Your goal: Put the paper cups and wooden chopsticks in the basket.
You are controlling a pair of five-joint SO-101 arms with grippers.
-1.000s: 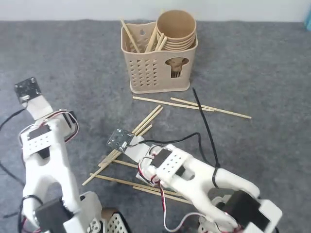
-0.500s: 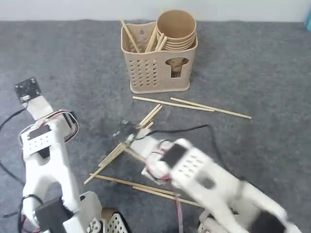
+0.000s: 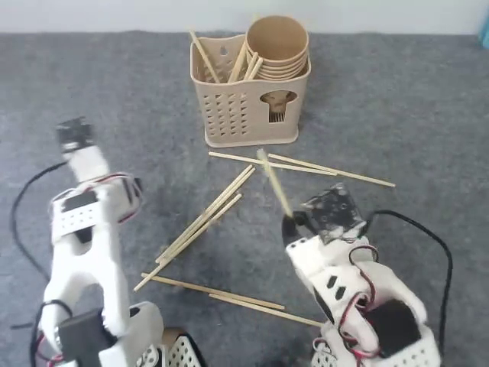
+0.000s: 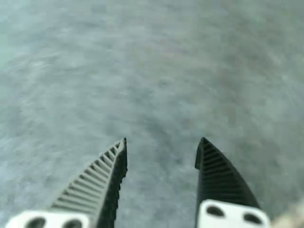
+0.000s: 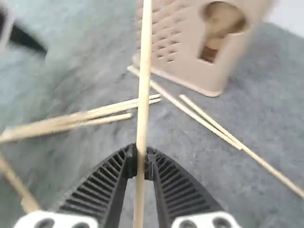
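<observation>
My right gripper [image 3: 290, 222] is shut on a wooden chopstick [image 3: 273, 182] that sticks up at a slant toward the basket [image 3: 248, 115]. In the right wrist view the chopstick [image 5: 143, 71] is pinched between the fingers of the right gripper [image 5: 140, 163], with the basket [image 5: 185, 52] beyond it. A stack of paper cups [image 3: 277, 42] and a few chopsticks [image 3: 202, 53] stand in the basket. Loose chopsticks [image 3: 202, 222] lie on the grey carpet. My left gripper [image 4: 161, 147] is open over bare carpet, at the left arm [image 3: 84, 214].
Two chopsticks [image 3: 306, 167] lie in front of the basket, two more [image 3: 221, 294] near the arms' bases. A black cable [image 3: 428, 229] loops beside the right arm. The carpet to the far left and far right is open.
The right arm swung from the chopstick pile at the centre to the right and lifted one chopstick. The left arm shifted a little forward and to the right.
</observation>
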